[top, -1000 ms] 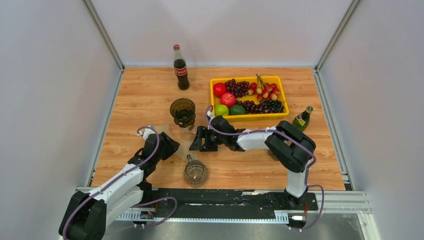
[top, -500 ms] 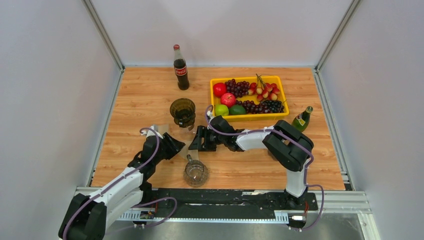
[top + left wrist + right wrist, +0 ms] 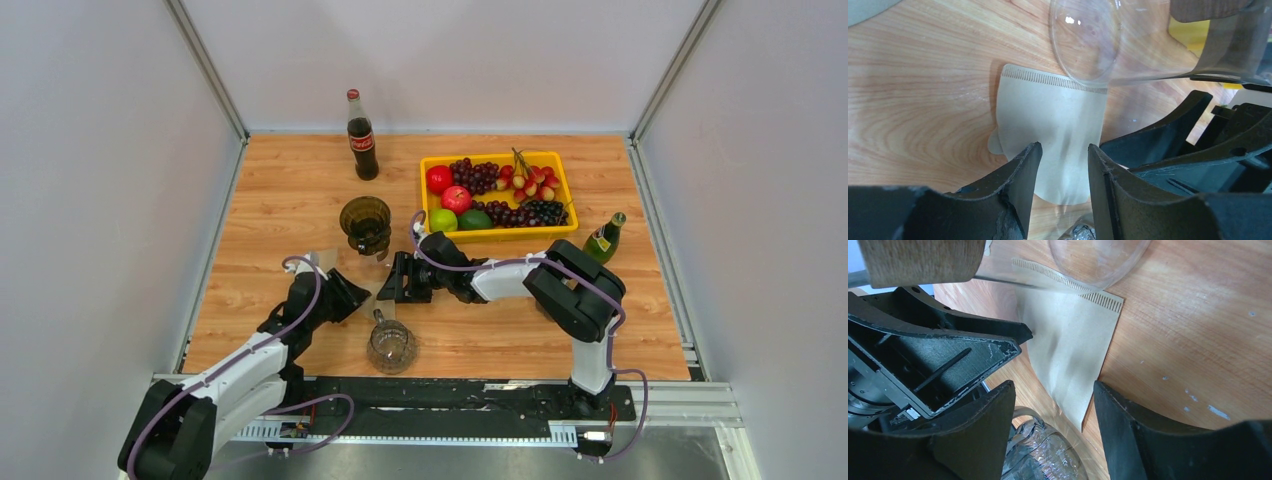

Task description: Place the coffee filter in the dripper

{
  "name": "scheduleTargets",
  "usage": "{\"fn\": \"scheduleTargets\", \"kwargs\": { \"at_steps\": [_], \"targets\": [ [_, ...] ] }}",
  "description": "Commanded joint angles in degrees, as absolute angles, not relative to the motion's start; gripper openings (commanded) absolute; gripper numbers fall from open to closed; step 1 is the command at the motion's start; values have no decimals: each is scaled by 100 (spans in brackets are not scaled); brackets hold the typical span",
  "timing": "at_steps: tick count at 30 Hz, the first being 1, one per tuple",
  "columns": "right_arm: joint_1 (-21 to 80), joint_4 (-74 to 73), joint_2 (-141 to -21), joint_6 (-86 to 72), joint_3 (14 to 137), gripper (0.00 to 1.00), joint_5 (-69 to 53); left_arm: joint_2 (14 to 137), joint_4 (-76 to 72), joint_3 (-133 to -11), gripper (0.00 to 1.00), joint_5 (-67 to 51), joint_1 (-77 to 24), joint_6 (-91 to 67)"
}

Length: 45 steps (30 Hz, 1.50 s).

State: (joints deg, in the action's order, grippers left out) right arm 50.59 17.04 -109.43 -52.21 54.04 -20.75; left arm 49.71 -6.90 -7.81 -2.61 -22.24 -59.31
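Note:
The beige paper coffee filter (image 3: 1053, 112) lies flat on the wooden table, its ribbed edge tucked under the foot of the dark glass dripper (image 3: 365, 224). My left gripper (image 3: 1063, 155) is open, low over the table, with its jaws on either side of the filter's near end. My right gripper (image 3: 1053, 400) is open too and faces the filter (image 3: 1073, 345) from the other side. In the top view the left gripper (image 3: 347, 296) and the right gripper (image 3: 393, 281) are close together with the filter (image 3: 370, 302) between them. The dripper holds nothing that I can see.
A clear glass mug (image 3: 391, 345) stands just in front of the filter and shows in the right wrist view (image 3: 1043, 455). A cola bottle (image 3: 361, 136), a yellow fruit tray (image 3: 562, 176) and a green bottle (image 3: 604, 238) stand farther back and right.
My left gripper has edged slightly to the right. My right gripper has barely moved. The filter stays on the table.

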Motion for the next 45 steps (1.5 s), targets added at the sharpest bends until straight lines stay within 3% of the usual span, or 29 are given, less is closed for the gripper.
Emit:
{"fn": "scheduleTargets", "kwargs": {
  "at_steps": [1, 15, 17, 27, 32, 45],
  "targets": [
    [5091, 1863, -11018, -5165, 5592, 65, -2142, 4950, -652, -659, 49, -278, -2195, -6006],
    [5175, 1881, -10980, -5068, 5618, 64, -2141, 5687, -1862, -349, 45, -1109, -2197, -6344],
    [5173, 1879, -10984, -5081, 5618, 61, -2129, 5774, -1936, -356, 45, -1149, -2195, -6359],
    [5175, 1699, -10811, -5224, 5538, 23, -1833, 5479, -1738, -377, 46, -1077, -2192, -6339],
    [5174, 1696, -10621, -5225, 5483, 9, -1791, 5002, -1330, -463, 52, -926, -2193, -6213],
    [4922, 977, -8775, -4744, 4637, 7, -1396, 2988, 145, -1020, 81, -922, -2194, -5626]
  ]
}}
